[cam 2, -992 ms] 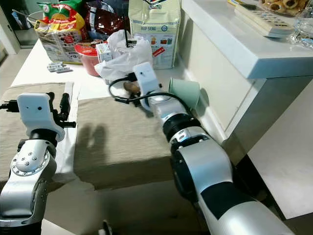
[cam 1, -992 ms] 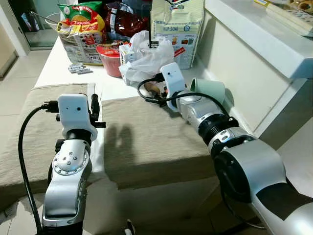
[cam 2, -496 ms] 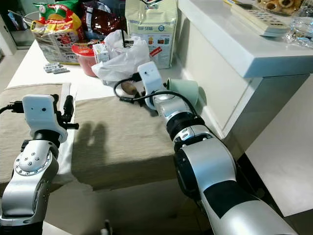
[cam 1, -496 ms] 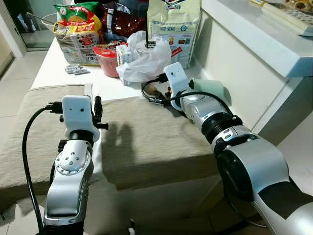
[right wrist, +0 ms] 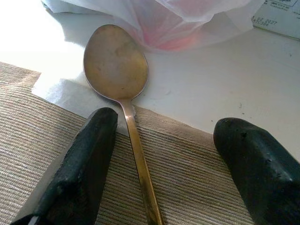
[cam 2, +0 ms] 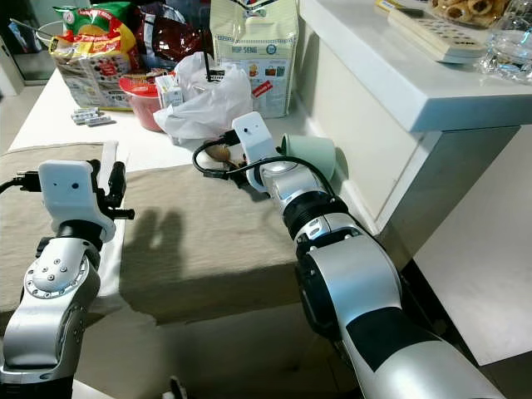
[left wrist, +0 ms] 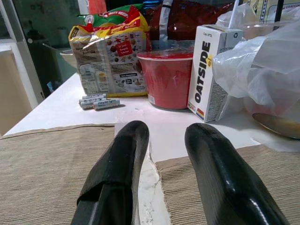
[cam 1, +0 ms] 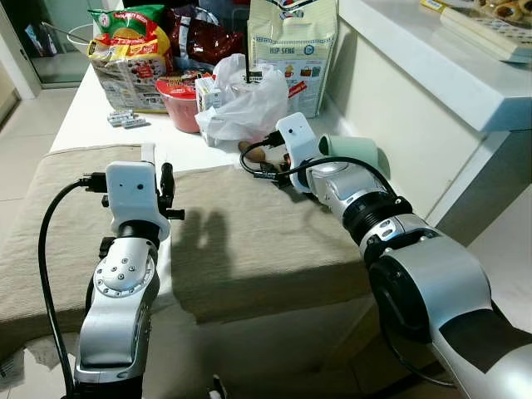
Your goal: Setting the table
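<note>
Spoon (right wrist: 123,89) lying across far edge of right placemat (cam 1: 258,241), bowl on bare tabletop by plastic bag (cam 1: 241,104). Right gripper (right wrist: 166,164) hovering over handle, fingers spread wide, nothing gripped. Left gripper (left wrist: 161,178) idling over gap btw mats, fingers parted, empty.

Risks: thin handle lying flat, so pads probably skidding off or snagging mat weave; green cup (cam 1: 353,151) near wrist, possibly getting bumped.

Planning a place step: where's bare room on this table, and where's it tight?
Free: the right placemat, open from the left hand across to the right arm. Also the left placemat. Crowded: the far end, with snack bags, red bowl, plastic bag, spoon and green cup.
</note>
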`<state>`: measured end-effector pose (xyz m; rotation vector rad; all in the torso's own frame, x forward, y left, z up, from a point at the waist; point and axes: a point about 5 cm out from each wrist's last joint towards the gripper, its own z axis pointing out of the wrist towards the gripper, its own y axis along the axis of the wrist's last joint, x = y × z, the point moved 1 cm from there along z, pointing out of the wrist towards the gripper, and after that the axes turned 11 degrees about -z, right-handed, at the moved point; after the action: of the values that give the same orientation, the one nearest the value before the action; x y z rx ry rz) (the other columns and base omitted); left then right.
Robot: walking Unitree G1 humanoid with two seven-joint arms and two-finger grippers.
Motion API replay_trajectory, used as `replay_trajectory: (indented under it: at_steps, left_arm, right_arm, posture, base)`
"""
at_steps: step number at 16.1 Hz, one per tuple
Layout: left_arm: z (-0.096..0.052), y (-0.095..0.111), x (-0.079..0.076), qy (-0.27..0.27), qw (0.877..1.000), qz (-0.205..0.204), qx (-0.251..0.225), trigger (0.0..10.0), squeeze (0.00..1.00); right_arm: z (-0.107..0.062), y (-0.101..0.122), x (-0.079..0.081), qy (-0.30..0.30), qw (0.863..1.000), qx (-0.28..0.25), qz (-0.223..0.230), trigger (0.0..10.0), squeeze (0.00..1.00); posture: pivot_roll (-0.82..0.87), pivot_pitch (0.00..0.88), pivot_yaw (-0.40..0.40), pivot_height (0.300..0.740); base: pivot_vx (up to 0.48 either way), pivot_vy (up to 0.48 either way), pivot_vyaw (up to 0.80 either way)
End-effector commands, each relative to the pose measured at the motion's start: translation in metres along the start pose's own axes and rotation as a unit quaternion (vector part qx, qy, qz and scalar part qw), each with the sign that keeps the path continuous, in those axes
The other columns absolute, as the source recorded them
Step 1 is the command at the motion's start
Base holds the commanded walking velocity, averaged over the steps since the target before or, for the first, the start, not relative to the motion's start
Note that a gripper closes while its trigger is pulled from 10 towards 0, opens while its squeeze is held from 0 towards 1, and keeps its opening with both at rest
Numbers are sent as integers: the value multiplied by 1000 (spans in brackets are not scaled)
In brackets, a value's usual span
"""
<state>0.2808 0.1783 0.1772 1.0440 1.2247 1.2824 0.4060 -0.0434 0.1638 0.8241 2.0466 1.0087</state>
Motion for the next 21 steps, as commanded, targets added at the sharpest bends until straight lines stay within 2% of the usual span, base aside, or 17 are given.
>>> replay_trajectory:
  at_steps: [1, 8, 9, 10, 11, 12, 13, 21]
  left_arm:
    - [1, 1, -3, -7, 1000, 2, -2, 10000, 0]
    - [1, -1, -6, -10, 1000, -1, 0, 10000, 0]
    - [2, -1, -7, -11, 1000, -1, 0, 10000, 0]
    - [2, -1, -7, -11, 1000, -1, 0, 10000, 0]
    - [2, -1, -7, -12, 1000, -1, 0, 10000, 0]
    - [2, -1, -8, -12, 1000, -1, 0, 10000, 0]
    - [2, -1, -8, -12, 1000, -2, -1, 10000, 0]
    - [2, -2, -10, -14, 1000, -3, 0, 10000, 0]
  right_arm:
    - [2, -37, 12, 31, 997, 75, 5, 10000, 0]
    - [0, -53, 24, 79, 987, 128, 52, 10000, 0]
    - [-1, -56, 26, 86, 986, 136, 51, 9059, 0]
    - [-1, -57, 27, 88, 985, 138, 52, 5373, 0]
    - [-1, -58, 28, 91, 984, 141, 54, 4824, 0]
    - [-1, -59, 30, 94, 983, 144, 56, 7686, 0]
    - [-1, -62, 31, 98, 982, 151, 59, 10000, 0]
    - [-4, -82, 45, 126, 970, 198, 66, 10000, 0]
  posture:
    - [-51, 24, -42, 740]
    - [-64, 24, -47, 740]
    - [-72, 22, -48, 740]
    - [-72, 22, -48, 740]
    - [-74, 21, -48, 740]
    - [-77, 21, -50, 740]
    - [-77, 21, -50, 740]
    - [-81, 20, -56, 740]
  base:
    - [0, 0, 0]
    - [0, 0, 0]
    - [0, 0, 0]
    - [0, 0, 0]
    - [0, 0, 0]
    - [0, 0, 0]
    - [0, 0, 0]
    - [0, 0, 0]
